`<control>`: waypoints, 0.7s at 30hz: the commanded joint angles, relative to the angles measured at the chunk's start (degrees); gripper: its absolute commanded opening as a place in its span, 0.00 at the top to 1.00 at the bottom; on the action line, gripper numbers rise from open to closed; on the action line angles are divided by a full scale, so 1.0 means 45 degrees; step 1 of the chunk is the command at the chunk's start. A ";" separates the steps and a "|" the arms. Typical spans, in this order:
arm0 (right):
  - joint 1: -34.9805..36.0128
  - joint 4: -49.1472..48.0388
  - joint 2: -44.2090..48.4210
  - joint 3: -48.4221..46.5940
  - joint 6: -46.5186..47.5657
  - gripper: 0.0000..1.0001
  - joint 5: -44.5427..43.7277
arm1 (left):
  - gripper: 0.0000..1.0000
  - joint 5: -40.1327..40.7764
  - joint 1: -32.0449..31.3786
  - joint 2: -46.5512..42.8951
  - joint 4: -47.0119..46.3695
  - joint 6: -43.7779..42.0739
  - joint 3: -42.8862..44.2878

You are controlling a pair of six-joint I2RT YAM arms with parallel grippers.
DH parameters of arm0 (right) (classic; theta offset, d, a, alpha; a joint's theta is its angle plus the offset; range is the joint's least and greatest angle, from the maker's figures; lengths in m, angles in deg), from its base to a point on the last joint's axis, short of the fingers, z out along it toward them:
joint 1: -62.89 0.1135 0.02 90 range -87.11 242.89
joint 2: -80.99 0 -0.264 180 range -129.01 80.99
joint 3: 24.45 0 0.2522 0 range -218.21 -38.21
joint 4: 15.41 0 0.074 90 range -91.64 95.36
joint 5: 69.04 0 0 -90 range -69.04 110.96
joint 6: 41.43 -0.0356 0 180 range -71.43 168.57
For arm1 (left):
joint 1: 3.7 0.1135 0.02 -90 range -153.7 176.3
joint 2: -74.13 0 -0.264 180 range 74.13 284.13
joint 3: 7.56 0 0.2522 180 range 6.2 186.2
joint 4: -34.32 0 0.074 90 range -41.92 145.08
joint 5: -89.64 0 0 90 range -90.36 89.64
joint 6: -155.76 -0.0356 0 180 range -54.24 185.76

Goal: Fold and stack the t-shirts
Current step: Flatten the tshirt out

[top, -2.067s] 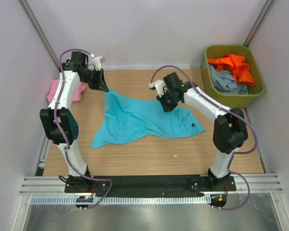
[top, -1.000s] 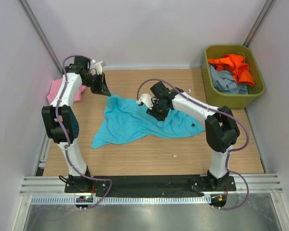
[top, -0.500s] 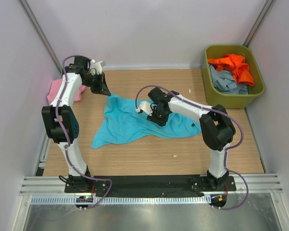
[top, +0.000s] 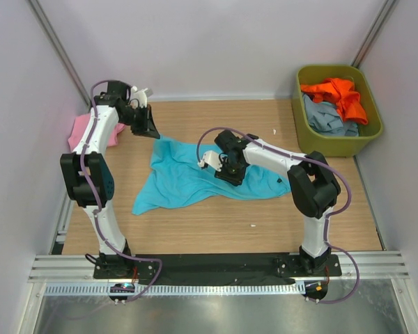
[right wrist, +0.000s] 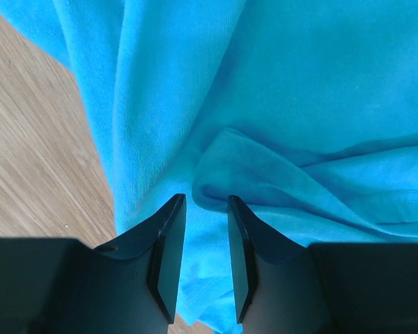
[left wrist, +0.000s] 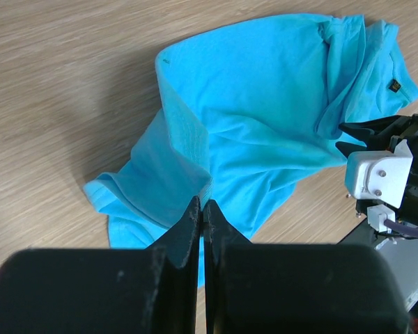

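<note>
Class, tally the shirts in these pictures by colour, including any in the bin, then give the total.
turquoise shirt: 1
pink shirt: 1
orange shirt: 1, in the bin
grey-blue shirt: 1 showing in the bin; any beneath it are hidden
Total: 4

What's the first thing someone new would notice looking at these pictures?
The big turquoise t-shirt lies rumpled in the middle of the wooden table, with the left hand pinching its far left corner and the right hand open just above a fold near its centre. Next comes the olive-green bin in the far right corner, holding an orange t-shirt and a grey-blue t-shirt.
</note>
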 commanded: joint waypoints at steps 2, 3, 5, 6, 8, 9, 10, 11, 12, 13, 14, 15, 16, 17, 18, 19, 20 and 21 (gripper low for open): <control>0.0105 0.0038 0.0190 -0.0083 0.0333 0.63 -0.0245 | 1.00 0.0043 0.0012 -0.0480 -0.0415 0.0036 0.0037; 0.0125 -0.0001 0.0151 -0.0102 0.0333 0.63 -0.0284 | 1.00 0.0062 0.0012 -0.0481 -0.0415 0.0036 0.0018; 0.0164 -0.0021 0.0054 -0.0103 0.0313 0.65 -0.0497 | 1.00 0.0101 0.0012 -0.0500 -0.0435 0.0036 0.0037; 0.0164 -0.0002 0.0014 -0.0103 0.0352 0.66 -0.0537 | 1.00 0.0101 0.0012 -0.0481 -0.0435 0.0036 0.0037; 0.0145 0.0018 -0.0005 -0.0044 0.0391 0.68 -0.0577 | 1.00 0.0101 0.0012 -0.0461 -0.0435 0.0036 0.0076; 0.0164 0.0018 -0.0006 -0.0005 0.0430 0.69 -0.0577 | 1.00 0.0082 0.0012 -0.0461 -0.0435 0.0036 0.0096; 0.0164 0.0057 -0.0006 0.0014 0.0430 0.69 -0.0596 | 1.00 0.0082 0.0012 -0.0422 -0.0454 0.0326 0.0115; 0.0183 0.0057 0.0014 0.0015 0.0469 0.69 -0.0635 | 1.00 0.0082 0.0012 -0.0403 -0.0435 0.0348 0.0174; 0.0184 0.0076 0.0033 0.0034 0.0508 0.69 -0.0616 | 1.00 0.0062 0.0012 -0.0344 -0.0435 0.0387 0.0213; 0.0184 0.0135 0.0034 0.0034 0.0528 0.68 -0.0597 | 1.00 0.0043 0.0012 -0.0325 -0.0454 0.0407 0.0233; 0.0184 0.0174 0.0014 0.0034 0.0547 0.68 -0.0519 | 1.00 0.0023 0.0012 -0.0286 -0.0474 0.0427 0.0271; 0.0184 0.0232 0.0014 0.0034 0.0606 0.67 -0.0460 | 1.00 0.0004 0.0012 -0.0285 -0.0474 0.0465 0.0310; 0.0164 0.0291 -0.0005 0.0053 0.0626 0.67 -0.0421 | 1.00 0.0004 0.0031 -0.0266 -0.0474 0.0466 0.0292; 0.0183 0.0311 -0.0025 0.0054 0.0645 0.67 -0.0401 | 1.00 0.0004 0.0012 -0.0266 -0.0493 0.0485 0.0291; 0.0203 0.0330 -0.0083 0.0073 0.0645 0.66 -0.0343 | 1.00 -0.0016 0.0031 -0.0266 -0.0493 0.0485 0.0291; 0.0222 0.0427 -0.0142 0.0073 0.0723 0.67 -0.0304 | 1.00 -0.0016 0.0012 -0.0266 -0.0493 0.0466 0.0291; 0.0223 0.0447 -0.0162 0.0054 0.0743 0.66 -0.0284 | 1.00 0.0003 0.0012 -0.0285 -0.0493 0.0466 0.0291; 0.0281 0.0448 -0.0220 0.0073 0.0762 0.67 -0.0284 | 1.00 -0.0016 0.0012 -0.0266 -0.0493 0.0466 0.0253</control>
